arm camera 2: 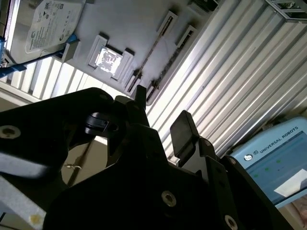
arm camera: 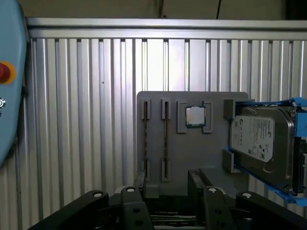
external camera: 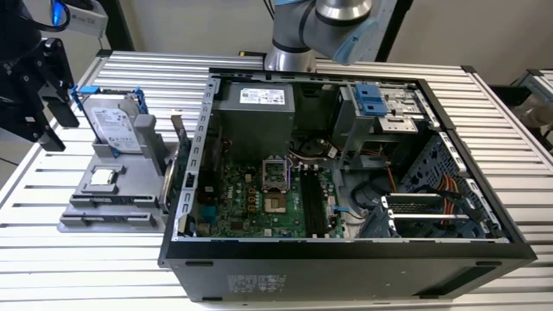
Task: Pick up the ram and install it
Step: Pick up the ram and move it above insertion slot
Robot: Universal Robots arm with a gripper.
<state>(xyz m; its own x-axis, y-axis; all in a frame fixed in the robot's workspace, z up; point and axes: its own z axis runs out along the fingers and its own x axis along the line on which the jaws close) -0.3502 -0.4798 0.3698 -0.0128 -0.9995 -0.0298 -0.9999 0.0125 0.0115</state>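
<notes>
1. The ram (arm camera: 165,139) stands on edge in a slot of the grey tray (arm camera: 192,153). The tray sits on the ribbed surface (arm camera: 86,120), at the exterior view's left of the open computer case (external camera: 346,259).
2. On the same tray, a square chip (arm camera: 194,116) lies just beside the ram, and a hard drive (arm camera: 261,141) stands beyond the chip.
3. The gripper (arm camera: 168,177) hangs near the tray. Its fingers (arm camera: 140,184) are spread wide and hold nothing.
4. Only the ram's thin edge shows, so it probably fills one slot; I cannot tell whether the neighbouring slot holds another.
5. Judged as a bare board, it should be light, stiff and thin, yet fragile at its chips and contacts.
6. The safest hold looks to be across the two flat faces at mid-length, along the exposed long edge.
</notes>
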